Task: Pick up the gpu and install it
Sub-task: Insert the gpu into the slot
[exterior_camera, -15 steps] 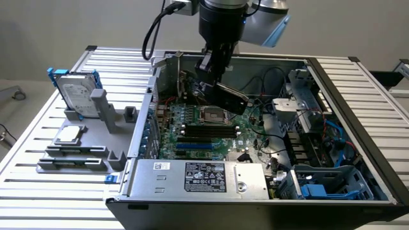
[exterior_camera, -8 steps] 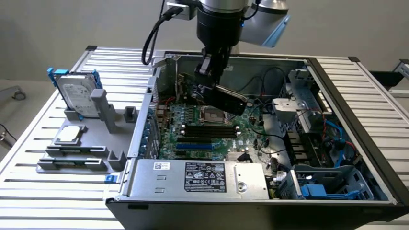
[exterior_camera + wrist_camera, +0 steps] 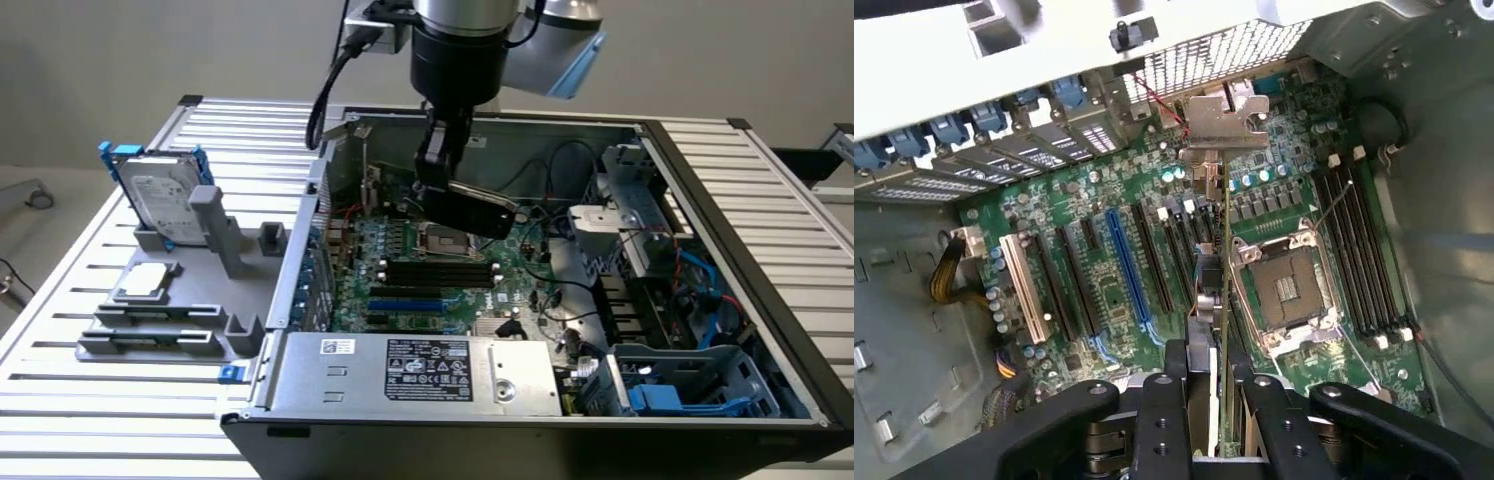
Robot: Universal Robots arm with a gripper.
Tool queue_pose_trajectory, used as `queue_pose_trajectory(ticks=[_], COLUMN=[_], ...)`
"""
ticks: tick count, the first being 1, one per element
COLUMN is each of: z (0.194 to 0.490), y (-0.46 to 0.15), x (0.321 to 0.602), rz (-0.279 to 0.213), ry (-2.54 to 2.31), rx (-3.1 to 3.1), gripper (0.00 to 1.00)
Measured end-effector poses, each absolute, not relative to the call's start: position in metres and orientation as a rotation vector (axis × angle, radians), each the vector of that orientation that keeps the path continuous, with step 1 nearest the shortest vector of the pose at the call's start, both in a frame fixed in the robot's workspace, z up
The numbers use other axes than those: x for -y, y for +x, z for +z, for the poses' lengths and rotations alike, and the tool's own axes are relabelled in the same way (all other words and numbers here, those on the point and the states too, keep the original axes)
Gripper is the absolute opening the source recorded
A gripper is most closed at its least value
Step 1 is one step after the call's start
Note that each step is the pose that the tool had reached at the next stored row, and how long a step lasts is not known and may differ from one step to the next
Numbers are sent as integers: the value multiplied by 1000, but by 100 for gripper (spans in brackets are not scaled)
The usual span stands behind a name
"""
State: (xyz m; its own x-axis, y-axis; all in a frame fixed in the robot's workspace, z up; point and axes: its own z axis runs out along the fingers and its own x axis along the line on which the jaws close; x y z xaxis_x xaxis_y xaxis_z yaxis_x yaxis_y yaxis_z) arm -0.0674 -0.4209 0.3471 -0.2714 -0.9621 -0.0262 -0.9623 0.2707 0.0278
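From where I stand, the arm is reaching down into the open computer case (image 3: 747,250). Its gripper (image 3: 442,176) has the gpu (image 3: 474,208) clamped between its jaws. The card hangs tilted above the motherboard (image 3: 400,275), apart from it and not seated in anything.

In the wrist view the gripper (image 3: 1218,405) pinches the gpu (image 3: 1225,125) edge-on. The board shows as a thin line, with its metal bracket at the far end near the perforated rear wall. That line runs between the black expansion slots and the open CPU socket (image 3: 1286,290). The long blue slot (image 3: 1126,265) lies off to one side. I can't tell from here which slot the card's edge is lined up over, if any.

That is my main worry. If the card comes down slightly off the slot line, the edge connector will land on bare board or small components instead of sliding in. The exposed socket sits just beside the card's path, and a skewed descent could drag a corner across it.

The tilt seen in the exterior view is a second concern. 1 end reaching a slot before the other would jam the card or twist it in the grip. The bracket could also catch on the rear wall's lip rather than drop into its opening. Loose black cables (image 3: 567,300) lie near the socket and could snag.

The hard drive (image 3: 163,200) and CPU chip (image 3: 144,282) sit on the grey holder (image 3: 200,345) outside the case, well apart from all this.
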Motion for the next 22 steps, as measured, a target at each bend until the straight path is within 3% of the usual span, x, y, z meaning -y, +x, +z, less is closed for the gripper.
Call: queue_pose_trajectory(ticks=[22], z=[328], y=[-67], x=[434], rz=[63], ry=[-2201], rx=[-2241], gripper=[26])
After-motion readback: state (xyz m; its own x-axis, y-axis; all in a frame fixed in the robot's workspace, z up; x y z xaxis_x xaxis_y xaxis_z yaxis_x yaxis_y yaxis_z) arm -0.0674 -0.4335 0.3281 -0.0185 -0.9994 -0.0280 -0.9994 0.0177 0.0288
